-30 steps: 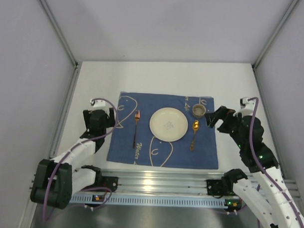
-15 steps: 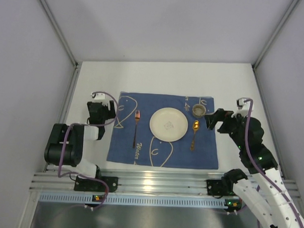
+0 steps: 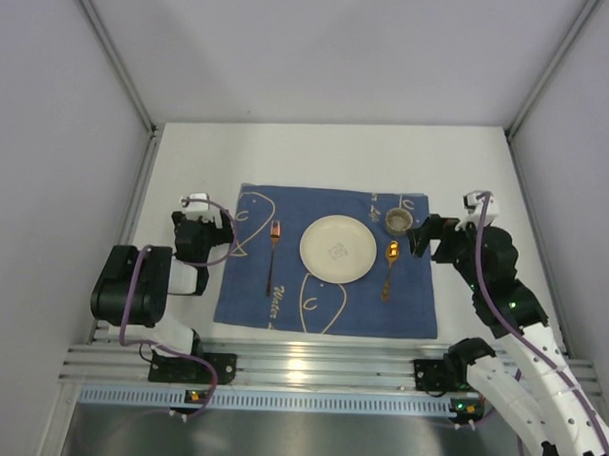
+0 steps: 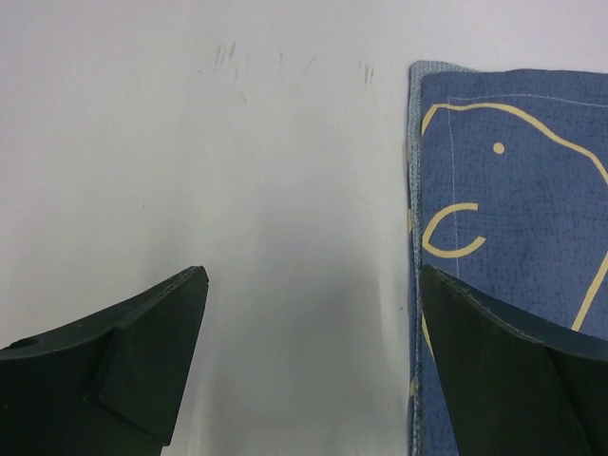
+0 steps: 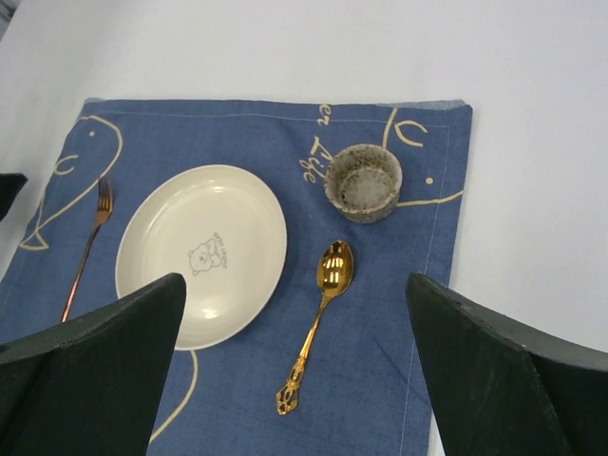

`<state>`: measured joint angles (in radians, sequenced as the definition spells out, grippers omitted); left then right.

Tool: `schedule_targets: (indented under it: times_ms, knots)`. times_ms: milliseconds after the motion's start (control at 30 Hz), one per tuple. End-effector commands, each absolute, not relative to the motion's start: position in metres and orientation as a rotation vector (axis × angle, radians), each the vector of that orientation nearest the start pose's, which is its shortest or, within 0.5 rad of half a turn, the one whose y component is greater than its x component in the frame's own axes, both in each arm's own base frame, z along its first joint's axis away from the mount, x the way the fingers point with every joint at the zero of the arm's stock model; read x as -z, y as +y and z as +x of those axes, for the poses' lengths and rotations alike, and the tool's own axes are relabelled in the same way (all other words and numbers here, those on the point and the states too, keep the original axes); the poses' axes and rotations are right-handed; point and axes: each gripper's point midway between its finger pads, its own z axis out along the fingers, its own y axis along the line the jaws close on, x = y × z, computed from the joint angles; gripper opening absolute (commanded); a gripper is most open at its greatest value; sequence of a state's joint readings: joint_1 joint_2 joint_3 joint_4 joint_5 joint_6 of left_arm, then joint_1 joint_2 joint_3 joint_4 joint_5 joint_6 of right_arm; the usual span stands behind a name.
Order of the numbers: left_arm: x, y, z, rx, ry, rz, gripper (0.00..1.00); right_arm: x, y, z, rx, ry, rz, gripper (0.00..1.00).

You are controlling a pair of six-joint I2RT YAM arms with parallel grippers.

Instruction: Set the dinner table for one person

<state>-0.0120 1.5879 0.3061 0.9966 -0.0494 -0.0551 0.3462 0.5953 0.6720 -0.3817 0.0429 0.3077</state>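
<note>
now both hands gape wide, empty: right hand (image 3: 421, 238) just right of cup (image 3: 398, 221) and spoon (image 3: 389, 267), which lies near-to-far; left hand (image 4: 312, 285) over the left edge of the placemat (image 3: 282, 307) on the table (image 3: 337, 154).

A: The tabletop (image 4: 190, 142)?

B: Matt white, smooth, faintly scuffed; the mat (image 5: 380, 361) is blue woven cloth, its hem stitched.

A: And the ware?

B: The plate (image 5: 201, 255) is glossy cream, ceramic by its look; the cup (image 5: 362, 181) speckled and rougher; the spoon (image 5: 315, 331) polished gold metal; the fork (image 5: 85, 254) coppery metal; the left claw (image 4: 312, 285) has fingers (image 4: 123, 370) of dark matt plastic; the rails (image 3: 300, 363) are bare aluminium.
</note>
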Motion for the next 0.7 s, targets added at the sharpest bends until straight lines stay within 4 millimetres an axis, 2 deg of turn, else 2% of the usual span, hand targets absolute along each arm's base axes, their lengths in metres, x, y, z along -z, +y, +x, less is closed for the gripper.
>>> schedule_targets:
  times_ms: [0, 67, 100, 167, 200, 233, 267, 300, 333, 433, 567, 667]
  knots:
    - [-0.083, 0.002, 0.392, 0.008, 1.715, -0.074, 0.98, -0.222, 0.085, 0.266, -0.352, 1.876, 0.115, 1.0]
    - [-0.083, 0.003, 0.392, 0.006, 1.713, -0.071, 0.98, -0.216, 0.069, 0.274, -0.273, 1.866, 0.235, 1.0]
    - [-0.083, 0.003, 0.392, 0.006, 1.715, -0.071, 0.99, -0.205, 0.066, 0.278, -0.23, 1.894, 0.236, 1.0]
    - [-0.085, 0.003, 0.392, 0.008, 1.71, -0.072, 0.98, -0.2, 0.075, 0.285, -0.218, 1.89, 0.087, 1.0]
    - [-0.084, 0.003, 0.392, 0.006, 1.712, -0.071, 0.98, -0.183, 0.076, 0.287, -0.142, 1.914, -0.089, 1.0]
    - [-0.083, 0.003, 0.392, 0.007, 1.715, -0.072, 0.99, -0.182, 0.081, 0.29, -0.143, 1.89, -0.156, 1.0]
    - [-0.084, 0.003, 0.392, 0.007, 1.713, -0.072, 0.98, -0.175, 0.077, 0.292, -0.108, 1.889, -0.168, 1.0]
    - [-0.084, 0.002, 0.392, 0.009, 1.713, -0.071, 0.98, -0.157, 0.07, 0.291, -0.063, 1.913, -0.148, 1.0]
    - [-0.083, 0.002, 0.392, 0.008, 1.715, -0.07, 0.98, -0.155, 0.059, 0.293, -0.01, 1.888, -0.1, 1.0]
    - [-0.083, 0.003, 0.392, 0.006, 1.715, -0.071, 0.98, -0.143, 0.048, 0.294, 0.027, 1.791, -0.052, 1.0]
    - [-0.083, 0.003, 0.392, 0.006, 1.715, -0.071, 0.98, -0.131, 0.053, 0.294, -0.03, 1.661, -0.064, 1.0]
    - [-0.083, 0.003, 0.392, 0.006, 1.713, -0.071, 0.98, -0.119, 0.044, 0.304, 0.036, 1.675, -0.053, 1.0]
